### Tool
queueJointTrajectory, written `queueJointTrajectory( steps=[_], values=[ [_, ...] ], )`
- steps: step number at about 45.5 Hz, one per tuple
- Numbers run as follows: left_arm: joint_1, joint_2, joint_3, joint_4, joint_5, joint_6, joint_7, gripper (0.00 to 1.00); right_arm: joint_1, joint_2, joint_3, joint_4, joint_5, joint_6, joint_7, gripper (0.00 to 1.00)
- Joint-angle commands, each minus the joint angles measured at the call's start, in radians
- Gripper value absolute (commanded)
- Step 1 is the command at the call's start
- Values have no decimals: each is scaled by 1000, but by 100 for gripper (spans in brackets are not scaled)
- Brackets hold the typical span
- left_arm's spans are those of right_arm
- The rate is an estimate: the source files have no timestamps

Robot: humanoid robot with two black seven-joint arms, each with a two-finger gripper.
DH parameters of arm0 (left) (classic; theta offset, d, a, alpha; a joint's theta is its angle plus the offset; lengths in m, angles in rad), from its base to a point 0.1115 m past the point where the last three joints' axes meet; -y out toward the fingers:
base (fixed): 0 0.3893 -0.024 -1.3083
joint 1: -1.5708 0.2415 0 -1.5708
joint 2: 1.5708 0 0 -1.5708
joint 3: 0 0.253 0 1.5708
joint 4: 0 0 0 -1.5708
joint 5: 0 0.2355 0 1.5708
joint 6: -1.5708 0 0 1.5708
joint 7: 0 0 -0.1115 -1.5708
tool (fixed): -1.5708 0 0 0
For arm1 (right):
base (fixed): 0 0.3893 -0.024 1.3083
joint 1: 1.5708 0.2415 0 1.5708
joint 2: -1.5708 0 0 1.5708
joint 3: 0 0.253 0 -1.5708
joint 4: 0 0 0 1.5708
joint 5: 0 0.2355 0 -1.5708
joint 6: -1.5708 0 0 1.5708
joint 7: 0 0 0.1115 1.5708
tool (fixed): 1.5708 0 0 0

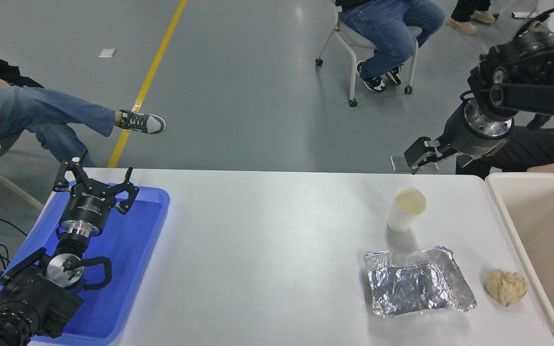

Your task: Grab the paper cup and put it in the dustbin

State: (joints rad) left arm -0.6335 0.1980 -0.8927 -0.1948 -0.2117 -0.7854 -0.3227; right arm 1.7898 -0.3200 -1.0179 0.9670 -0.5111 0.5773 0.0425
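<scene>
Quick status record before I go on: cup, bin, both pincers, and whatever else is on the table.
paper cup: upright on table, untouched
dustbin: right table edge, nothing visible inside
right pincer: raised high over the table, above the cup, holding nothing
left pincer: open, parked over blue tray
clutter: foil tray, crumpled paper ball, nearer than cup
</scene>
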Motion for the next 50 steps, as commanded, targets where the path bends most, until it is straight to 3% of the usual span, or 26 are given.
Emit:
queueJointTrajectory(
  steps=[1,50],
  values=[
    [-2,0,0,0,0,0,1,100,-191,2,67,-137,-90,-112,-1,100],
    [-2,0,0,-3,0,0,1,100,-613,64,254,-412,-101,-386,-6,100]
  ],
)
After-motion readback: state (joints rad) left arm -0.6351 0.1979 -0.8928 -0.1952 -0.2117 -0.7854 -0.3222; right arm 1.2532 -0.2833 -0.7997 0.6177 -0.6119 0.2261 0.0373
